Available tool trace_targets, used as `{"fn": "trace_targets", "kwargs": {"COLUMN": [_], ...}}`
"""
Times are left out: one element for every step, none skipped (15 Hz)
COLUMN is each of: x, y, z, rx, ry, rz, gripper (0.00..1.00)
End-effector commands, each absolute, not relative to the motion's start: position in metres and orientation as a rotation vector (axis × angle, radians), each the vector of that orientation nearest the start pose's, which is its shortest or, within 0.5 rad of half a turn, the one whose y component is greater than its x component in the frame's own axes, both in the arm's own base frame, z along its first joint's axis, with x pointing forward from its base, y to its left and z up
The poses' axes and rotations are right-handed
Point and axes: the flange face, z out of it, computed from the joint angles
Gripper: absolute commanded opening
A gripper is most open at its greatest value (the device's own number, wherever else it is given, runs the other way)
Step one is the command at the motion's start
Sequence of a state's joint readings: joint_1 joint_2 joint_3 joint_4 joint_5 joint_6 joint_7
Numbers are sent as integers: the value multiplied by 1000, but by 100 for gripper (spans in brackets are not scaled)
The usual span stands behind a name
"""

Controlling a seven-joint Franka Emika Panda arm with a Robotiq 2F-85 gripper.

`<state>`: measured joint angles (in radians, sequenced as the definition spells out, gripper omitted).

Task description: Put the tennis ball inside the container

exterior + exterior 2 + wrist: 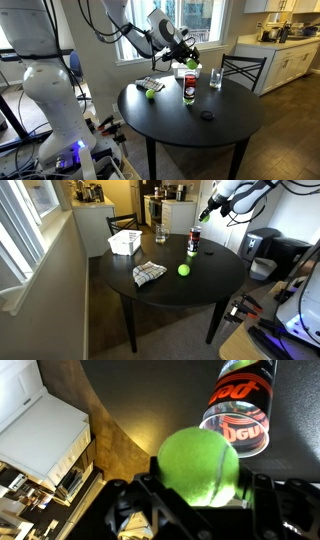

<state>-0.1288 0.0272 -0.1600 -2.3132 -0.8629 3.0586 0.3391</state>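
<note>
White rounded arm [128, 32], black pincer [188, 58]

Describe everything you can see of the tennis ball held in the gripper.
The tennis ball is a fuzzy yellow-green sphere with a pale curved seam across its face. It sits clamped in the gripper, dark fingers on both sides, held above the black round table. A dark can with a red label stands close beside it; whether they touch cannot be told.
</note>
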Motion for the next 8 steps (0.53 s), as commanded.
{"fn": "trace_targets", "kwargs": {"x": [553, 557, 560, 564, 568, 572, 574, 577], "y": [-92, -90, -87, -84, -80, -77, -73, -70], "z": [381, 378, 374, 370, 367, 364, 362, 360], "rx": [-3259, -3263, -3265, -3266, -3266, -3264, -3264, -3263], "ry": [-345, -354, -363, -372, -382, -390, -399, -403], "rz": [-1168, -1162, -1160, -1157, -1157, -1160, -1159, -1163], "gripper": [43, 43, 43, 43, 43, 43, 43, 43]}}
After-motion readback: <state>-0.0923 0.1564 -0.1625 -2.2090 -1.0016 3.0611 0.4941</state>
